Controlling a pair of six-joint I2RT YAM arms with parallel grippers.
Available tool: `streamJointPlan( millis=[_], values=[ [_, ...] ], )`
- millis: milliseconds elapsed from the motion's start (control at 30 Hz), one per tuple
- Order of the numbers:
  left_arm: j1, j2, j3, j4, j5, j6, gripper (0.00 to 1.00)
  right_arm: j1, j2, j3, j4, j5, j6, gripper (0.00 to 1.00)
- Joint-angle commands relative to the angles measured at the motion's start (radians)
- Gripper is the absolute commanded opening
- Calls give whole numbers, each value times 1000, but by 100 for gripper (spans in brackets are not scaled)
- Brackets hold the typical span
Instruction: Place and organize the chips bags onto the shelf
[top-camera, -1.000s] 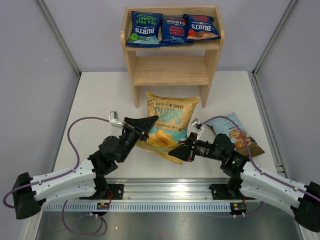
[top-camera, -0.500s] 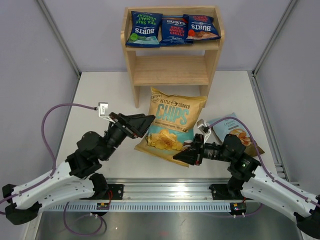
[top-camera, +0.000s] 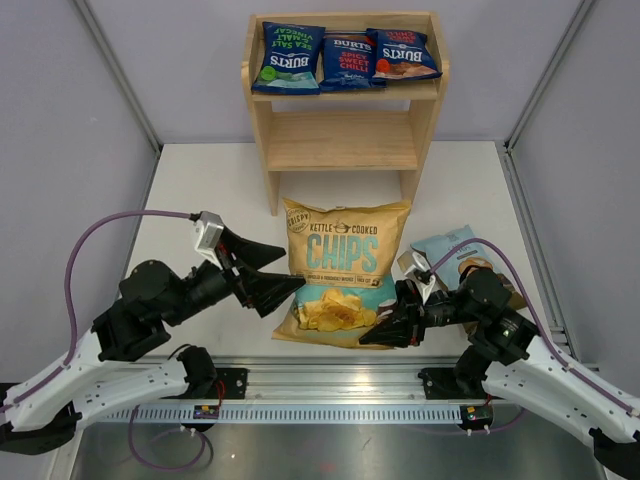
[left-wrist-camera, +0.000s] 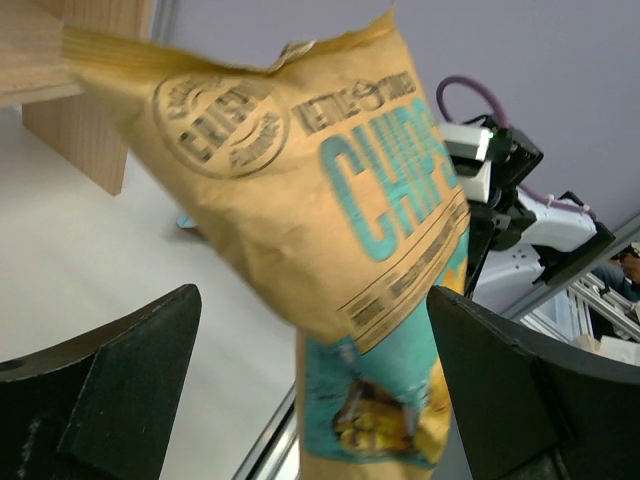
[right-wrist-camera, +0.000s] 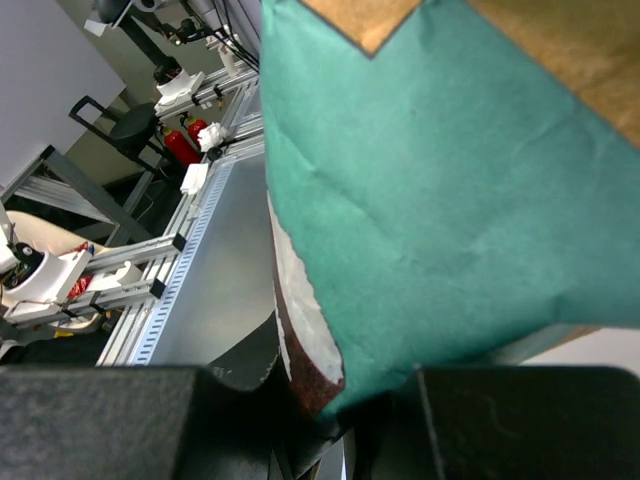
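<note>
The tan CHIPS bag (top-camera: 345, 255) hangs tilted over the table's near middle, with my right gripper (top-camera: 372, 335) shut on its lower right corner. In the right wrist view the bag's teal back (right-wrist-camera: 450, 180) fills the upper right of the frame and my right gripper (right-wrist-camera: 340, 400) pinches its bottom edge. My left gripper (top-camera: 292, 266) stands open just left of the bag. In the left wrist view the bag (left-wrist-camera: 330, 200) sits ahead of the left gripper (left-wrist-camera: 315, 400), untouched. Three dark-blue Burts bags (top-camera: 348, 60) lie on the top of the wooden shelf (top-camera: 340, 140). A light-blue-and-brown bag (top-camera: 452, 255) lies on the table behind my right arm.
The shelf stands at the far middle of the white table (top-camera: 200, 200), its lower tier bare. Grey walls close in both sides. A metal rail (top-camera: 340, 385) with the arm bases runs along the near edge.
My left gripper let go of the tan bag's left edge, opened wide and drew back to the left. The right gripper pulled the bag's lower corner nearer, and the bag now hangs straighter.
</note>
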Motion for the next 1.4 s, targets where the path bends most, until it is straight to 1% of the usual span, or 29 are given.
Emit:
streamJointPlan(
  millis=[0, 167, 200, 233, 333, 400, 500, 600, 700, 767, 833, 867, 1000, 1067, 1133, 1167, 1200, 1233, 1300, 1333, 1367],
  values=[
    [0, -34, 41, -53, 83, -14, 99, 7, -18, 74, 43, -64, -65, 10],
    [0, -2, 73, -84, 101, -26, 99, 7, 10, 108, 84, -110, -76, 10],
    [0, 1, 72, -66, 162, -29, 99, 7, 15, 113, 93, -139, -76, 10],
    [0, 7, 68, -11, 199, -43, 99, 7, 19, 119, 98, -154, -76, 10],
    [0, 26, 56, 71, 311, -83, 99, 7, 42, 142, 112, -219, -76, 11],
    [0, 43, 64, 105, 353, -104, 99, 7, 53, 153, 132, -263, -62, 11],
    [0, 70, 64, 137, 374, -124, 99, 7, 51, 159, 133, -295, -60, 11],
    [0, 90, 49, 203, 425, -153, 99, 7, 59, 180, 97, -329, -73, 11],
    [0, 109, 33, 287, 469, -186, 99, 7, 82, 219, 12, -336, -108, 11],
    [0, 115, 30, 327, 480, -199, 98, 7, 102, 254, -95, -325, -157, 11],
    [0, 119, 29, 335, 477, -201, 89, 7, 113, 280, -167, -311, -182, 11],
    [0, 121, 29, 336, 474, -198, 78, 7, 113, 285, -183, -302, -201, 11],
    [0, 110, 22, 301, 378, -161, 45, 7, 114, 298, -243, -267, -238, 12],
    [0, 107, 12, 278, 338, -143, 40, 7, 113, 302, -261, -239, -251, 14],
    [0, 92, 1, 273, 281, -129, 31, 7, 104, 305, -279, -218, -258, 17],
    [0, 86, -19, 279, 261, -127, 29, 7, 101, 306, -287, -178, -263, 22],
    [0, 77, -30, 301, 225, -130, 29, 7, 97, 306, -295, -152, -264, 25],
    [0, 54, -42, 312, 204, -133, 29, 8, 84, 309, -308, -124, -264, 29],
    [0, 31, -82, 354, 139, -149, 28, 7, 64, 308, -315, -21, -254, 45],
    [0, 5, -97, 371, 114, -156, 26, 7, 42, 299, -313, 62, -229, 50],
    [0, -8, -111, 388, 86, -166, 24, 7, 30, 292, -310, 107, -216, 59]
  ],
)
